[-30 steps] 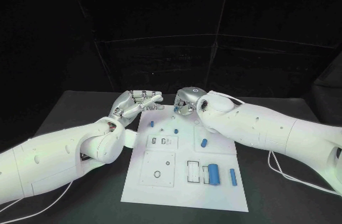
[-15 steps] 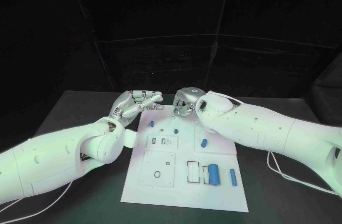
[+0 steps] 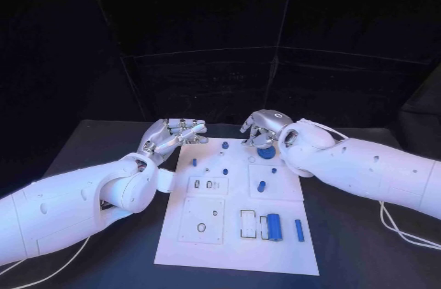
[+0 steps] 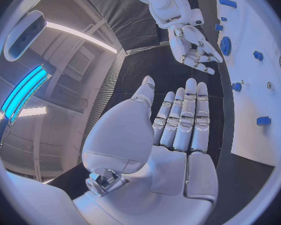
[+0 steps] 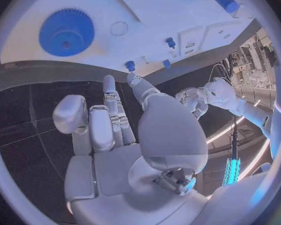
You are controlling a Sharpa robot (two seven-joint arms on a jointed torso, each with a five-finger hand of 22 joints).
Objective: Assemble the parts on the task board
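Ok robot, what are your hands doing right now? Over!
Both hands open: left hand and right hand hover at the board's far end. Blue gear lies flat below the right hand. Nothing in the way.

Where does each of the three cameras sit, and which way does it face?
Head view: on the robot's head, looking down at the task board; both arms show.
Left wrist view: behind the open left hand, facing the board's far end.
Right wrist view: behind the open right hand, facing the board.
Shared: the blue gear.
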